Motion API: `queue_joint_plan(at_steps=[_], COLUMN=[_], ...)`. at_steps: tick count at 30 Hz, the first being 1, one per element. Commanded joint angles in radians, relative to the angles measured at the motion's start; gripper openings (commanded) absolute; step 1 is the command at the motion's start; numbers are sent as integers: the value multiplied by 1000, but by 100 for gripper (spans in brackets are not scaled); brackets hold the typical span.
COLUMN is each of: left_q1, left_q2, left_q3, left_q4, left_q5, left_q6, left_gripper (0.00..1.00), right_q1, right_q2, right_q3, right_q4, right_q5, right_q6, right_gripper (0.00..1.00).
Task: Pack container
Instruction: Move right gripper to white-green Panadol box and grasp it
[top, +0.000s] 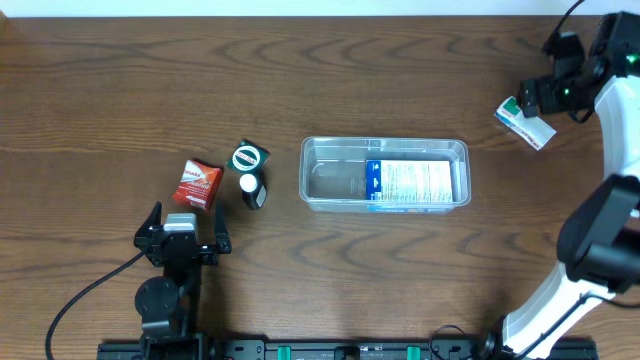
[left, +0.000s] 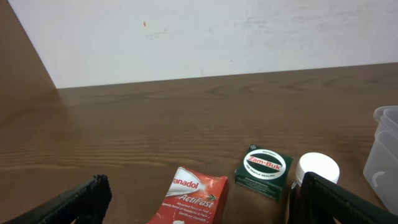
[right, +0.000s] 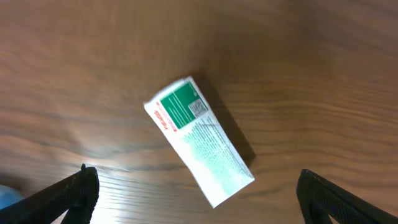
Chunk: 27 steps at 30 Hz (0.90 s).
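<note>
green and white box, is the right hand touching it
Apart. The right wrist view shows bare table between the green and white box and each finger of the open right hand.

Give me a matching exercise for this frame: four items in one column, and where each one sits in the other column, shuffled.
1. red Panadol packet
2. green-and-white box
3. blue-and-white box
4. white-capped bottle

A. inside the container
B. far right, alone
C. leftmost item
D. right beside the Zam-Buk box

Pairs: 1-C, 2-B, 3-A, 4-D
</note>
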Motion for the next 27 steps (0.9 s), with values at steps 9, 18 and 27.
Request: queue_joint_plan(at_steps=[9, 18, 27], left_q1=[5, 5, 5], left_q2=[1, 1, 1], left_q3=[-21, -21, -21], left_q4=[-26, -26, -26], left_q5=[18, 18, 18], left_q6=[6, 6, 6], left_gripper=[98, 98, 98], right_q1=[-15, -29, -29], right_q2=[171, 214, 253], right_q3=[-5, -5, -5], right_q4=[17, 46, 45], right_q5=[-19, -23, -23], right_q6=[-215, -244, -236], right_gripper=[99, 99, 89])
